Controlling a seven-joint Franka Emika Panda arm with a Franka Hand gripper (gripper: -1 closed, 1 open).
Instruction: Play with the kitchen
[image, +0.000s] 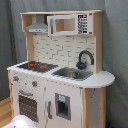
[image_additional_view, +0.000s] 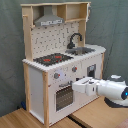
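White kitchen (image_additional_view: 50, 75) — upright, tall.

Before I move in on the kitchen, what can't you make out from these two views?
- Gripper: in the second exterior view it sits against the oven front; whether it touches cannot be told.
- Arm: in the first exterior view only a white blur shows, cut by the bottom edge.
- Oven door interior: too dark in both exterior views.
- Sink contents: blurred.
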